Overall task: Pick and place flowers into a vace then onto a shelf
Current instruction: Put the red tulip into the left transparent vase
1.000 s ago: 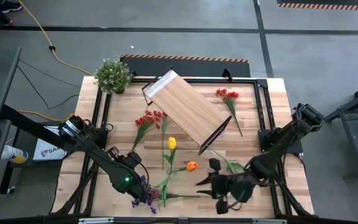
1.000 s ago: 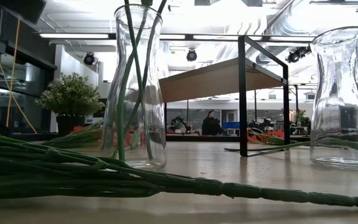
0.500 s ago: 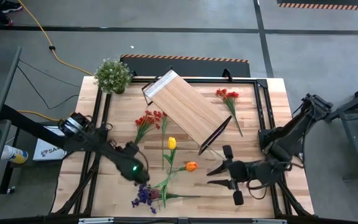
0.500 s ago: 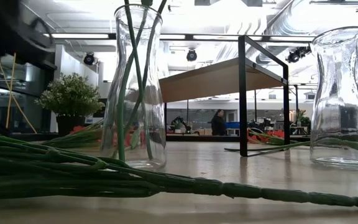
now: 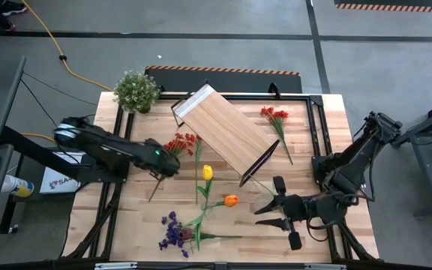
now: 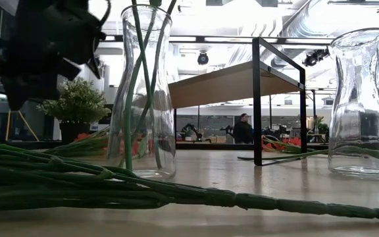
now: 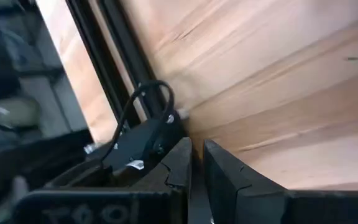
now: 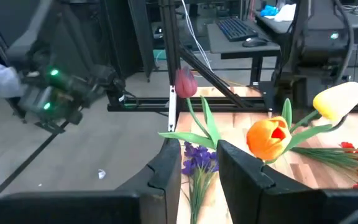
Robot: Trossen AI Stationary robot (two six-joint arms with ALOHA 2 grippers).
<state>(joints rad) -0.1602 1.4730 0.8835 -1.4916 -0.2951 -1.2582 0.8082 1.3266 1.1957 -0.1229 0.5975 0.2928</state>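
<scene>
My left gripper (image 5: 169, 166), fingers nearly together on nothing visible, hangs beside the red small-blossom spray (image 5: 180, 144). My right gripper (image 8: 192, 163), at five o'clock on the table, shows a narrow empty gap. The stems in the clear glass vase (image 6: 141, 92) rise out of frame, their flower heads cut off. The light-wood shelf (image 5: 223, 128) stands mid-table.

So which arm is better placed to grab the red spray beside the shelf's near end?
Left, probably. The left gripper hovers right beside the red spray, while the right gripper sits across the table near the orange tulip.
</scene>
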